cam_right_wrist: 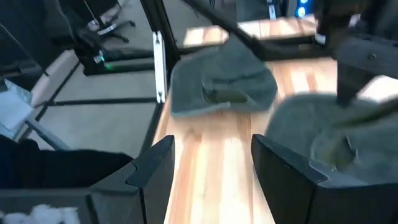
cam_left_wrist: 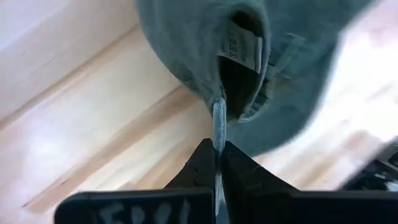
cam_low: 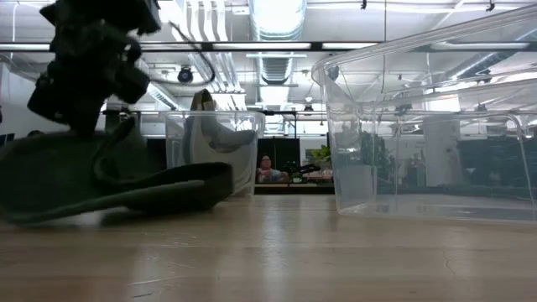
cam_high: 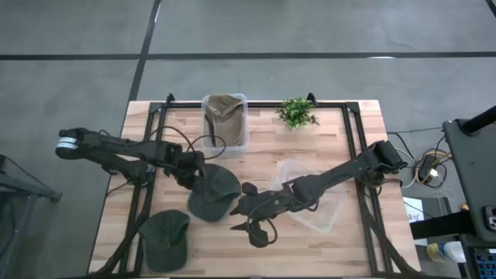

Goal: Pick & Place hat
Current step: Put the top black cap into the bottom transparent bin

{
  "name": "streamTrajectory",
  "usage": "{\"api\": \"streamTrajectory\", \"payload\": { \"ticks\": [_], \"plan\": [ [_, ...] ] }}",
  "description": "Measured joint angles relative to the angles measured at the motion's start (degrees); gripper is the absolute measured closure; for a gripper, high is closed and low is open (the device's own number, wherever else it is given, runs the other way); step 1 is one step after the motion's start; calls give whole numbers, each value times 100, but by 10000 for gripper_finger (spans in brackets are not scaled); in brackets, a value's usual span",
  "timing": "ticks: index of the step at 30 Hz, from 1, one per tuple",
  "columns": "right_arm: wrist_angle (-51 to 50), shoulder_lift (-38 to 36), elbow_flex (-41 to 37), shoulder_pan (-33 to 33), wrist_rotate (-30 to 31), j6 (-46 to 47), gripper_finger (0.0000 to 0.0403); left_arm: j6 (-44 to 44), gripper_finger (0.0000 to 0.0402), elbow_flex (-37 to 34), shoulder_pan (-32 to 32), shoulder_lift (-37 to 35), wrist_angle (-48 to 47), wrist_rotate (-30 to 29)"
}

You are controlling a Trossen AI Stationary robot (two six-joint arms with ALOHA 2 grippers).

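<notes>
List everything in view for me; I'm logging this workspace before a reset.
green hat: one, dark green, table centre, its edge pinched by the left gripper
second green hat: one, dark green, near left corner of the table
tan hat: one, khaki, inside the far clear bin
far clear bin: one, transparent, far edge of the table
near clear bin: one, transparent, right of centre, under the right arm
plant: one, green, far edge, right of the far bin
table: one, light wood
left gripper: shut on the green hat's edge
right gripper: open, just right of the green hat
</notes>
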Motion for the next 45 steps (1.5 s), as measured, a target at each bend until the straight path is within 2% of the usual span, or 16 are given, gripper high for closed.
{"api": "streamTrajectory", "payload": {
  "ticks": [9,14,18,22,28,34,40,43,45],
  "plan": [
    [-7,-59,716,18,-16,-260,197,348,397,635,-105,-528,89,-252],
    [-505,-60,1387,26,-351,-124,197,713,398,1051,-156,-753,185,-396],
    [-1123,-59,1968,70,-301,-91,197,1246,398,1435,-158,-867,234,-891],
    [-1767,-64,2515,109,117,-105,197,1738,398,1700,-158,-950,623,-1428],
    [-2734,-65,3096,232,1670,-207,197,2520,399,1964,-158,-1005,1444,-2309],
    [-3097,-65,3492,558,3452,-740,197,3270,399,1965,-151,-1114,2392,-3191],
    [-3093,-65,3567,1072,5982,-1842,197,3994,399,1965,-147,-1167,3094,-3683],
    [-3093,-65,3475,1248,7327,-2033,197,4293,399,1965,-149,-1186,3642,-3689],
    [-3097,-65,3422,1281,7961,-2070,197,4491,399,1965,-149,-1195,3971,-3653]
  ]
}}
